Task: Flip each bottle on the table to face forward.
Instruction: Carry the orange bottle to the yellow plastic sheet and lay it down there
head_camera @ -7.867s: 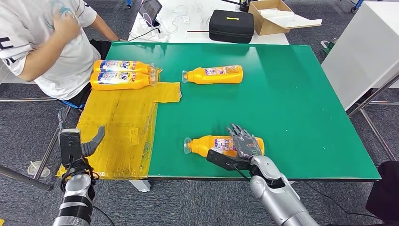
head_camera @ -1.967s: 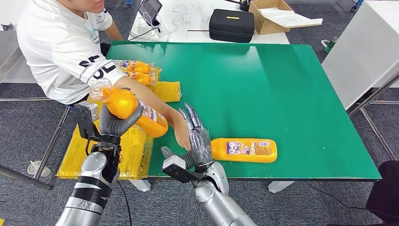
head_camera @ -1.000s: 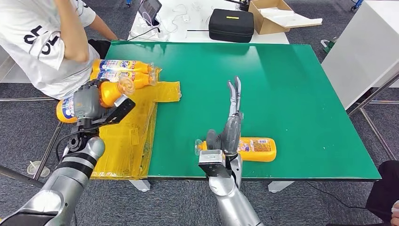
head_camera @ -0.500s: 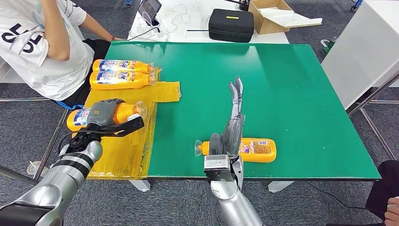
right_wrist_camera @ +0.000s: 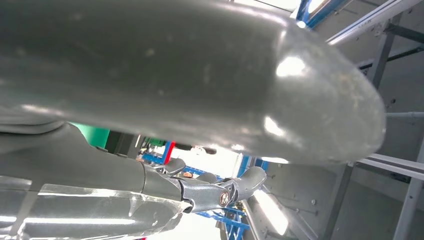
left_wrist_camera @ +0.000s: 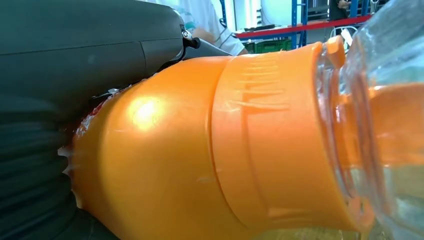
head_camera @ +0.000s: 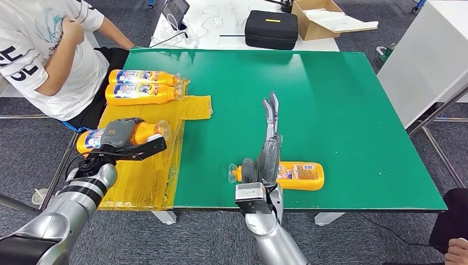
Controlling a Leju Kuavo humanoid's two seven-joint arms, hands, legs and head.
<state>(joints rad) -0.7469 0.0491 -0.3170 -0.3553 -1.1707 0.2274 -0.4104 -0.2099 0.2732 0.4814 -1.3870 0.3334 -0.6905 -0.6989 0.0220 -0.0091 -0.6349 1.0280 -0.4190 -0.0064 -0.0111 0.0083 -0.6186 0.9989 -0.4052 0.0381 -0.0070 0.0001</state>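
A person (head_camera: 44, 49) sits at the far left corner of the green table (head_camera: 342, 110). Two orange bottles (head_camera: 142, 86) lie side by side on the yellow sheet (head_camera: 144, 160), labels up, so they look finished. Nearer the robot, the left hand (head_camera: 118, 138) wraps around another orange bottle (head_camera: 146, 131), holding it on its side just over the sheet, probably to lay it beside the others. Further right, the right hand (head_camera: 267, 149) stands on edge with its fingers straight and holds nothing. It hides part of the last bottle (head_camera: 295, 175), which lies on the green near the front edge. I cannot tell if the hand touches it.
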